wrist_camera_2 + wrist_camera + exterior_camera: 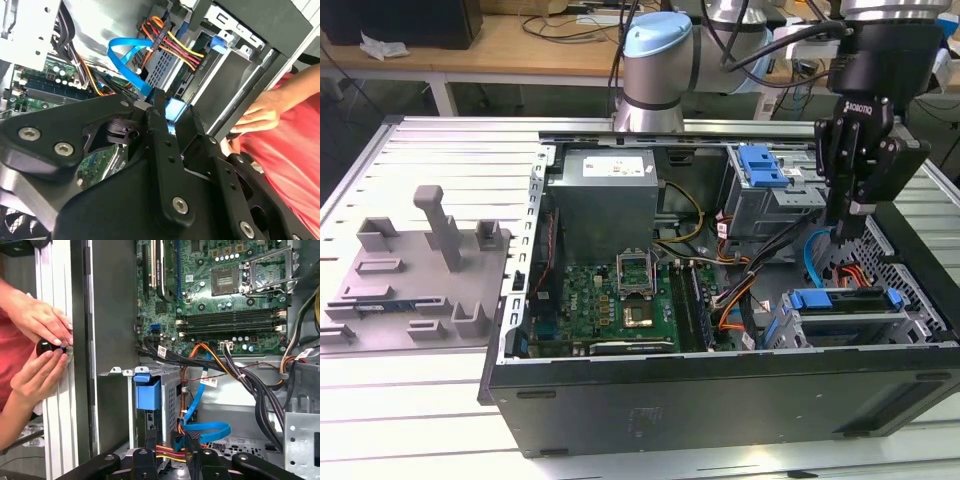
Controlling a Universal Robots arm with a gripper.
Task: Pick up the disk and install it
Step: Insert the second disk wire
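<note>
The disk (844, 300), a grey drive in a bright blue carrier, sits in the drive cage at the near corner of the open computer case on the exterior view's right. Its blue carrier end (148, 393) shows inside the cage in the first wrist view. My gripper (847, 236) hangs fingers-down just above and behind the disk, apart from it. In both wrist views the fingers (150, 442) stand slightly apart with nothing between them. In the second wrist view a patch of the blue carrier (175, 108) shows past my gripper (175, 120).
The open case (720, 400) holds a motherboard (610, 295), power supply (605, 200), bundled cables (200, 390) and a blue data cable (205, 432) near the cage. A blue latch (763, 165) tops the rear bay. A person's hands (42, 345) hold a small black object beside the case.
</note>
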